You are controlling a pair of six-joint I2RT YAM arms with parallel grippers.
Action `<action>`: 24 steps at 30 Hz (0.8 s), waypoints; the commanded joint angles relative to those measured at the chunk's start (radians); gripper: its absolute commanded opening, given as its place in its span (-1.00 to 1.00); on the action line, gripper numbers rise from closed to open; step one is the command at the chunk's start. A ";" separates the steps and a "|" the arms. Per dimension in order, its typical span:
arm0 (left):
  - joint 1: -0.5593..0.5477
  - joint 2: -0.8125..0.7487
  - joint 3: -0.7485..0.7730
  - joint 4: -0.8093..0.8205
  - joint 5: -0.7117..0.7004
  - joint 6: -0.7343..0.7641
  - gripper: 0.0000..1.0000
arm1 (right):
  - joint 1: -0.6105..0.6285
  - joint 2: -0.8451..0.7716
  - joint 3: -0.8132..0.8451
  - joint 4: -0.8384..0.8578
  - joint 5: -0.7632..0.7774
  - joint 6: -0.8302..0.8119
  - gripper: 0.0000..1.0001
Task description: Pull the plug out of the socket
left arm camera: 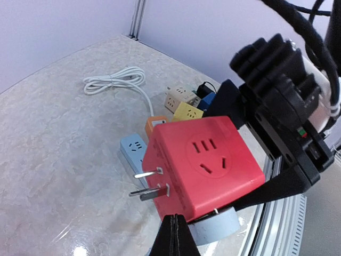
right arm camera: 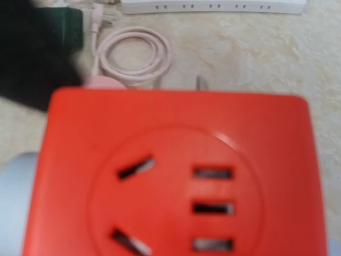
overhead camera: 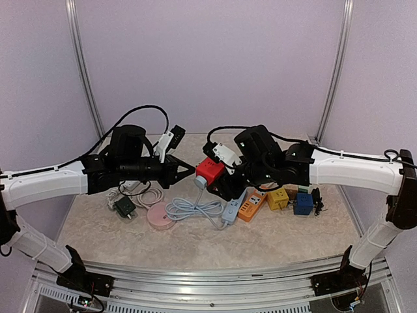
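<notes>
A red cube socket (overhead camera: 210,171) with three bare metal prongs (left arm camera: 149,182) hangs above the table, and my right gripper (overhead camera: 225,177) is shut on it, black fingers (left arm camera: 282,184) on either side. A pale grey-blue round plug (left arm camera: 219,226) sits in the cube's lower face. My left gripper (left arm camera: 175,237) is shut with nothing in it, its tip just below the cube's near corner, beside the plug. In the right wrist view the red cube socket (right arm camera: 176,170) fills the frame and hides the fingers; the plug (right arm camera: 15,197) shows at the left edge.
On the table below lie a light blue power strip (overhead camera: 233,207), an orange one (overhead camera: 251,207), a yellow cube (overhead camera: 277,199), a blue cube (overhead camera: 303,203), a coiled white cable (overhead camera: 192,208), a pink round unit (overhead camera: 159,216) and a dark green adapter (overhead camera: 125,207).
</notes>
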 commanded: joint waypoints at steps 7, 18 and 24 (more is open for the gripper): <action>-0.059 -0.019 -0.045 0.092 -0.148 0.001 -0.04 | 0.015 -0.025 0.051 0.034 0.095 0.124 -1.00; -0.091 -0.022 -0.055 0.128 -0.230 -0.038 0.63 | 0.015 0.027 0.118 0.010 0.129 0.179 -1.00; -0.097 0.027 -0.023 0.106 -0.259 -0.037 0.38 | 0.016 0.026 0.122 0.017 0.108 0.178 -1.00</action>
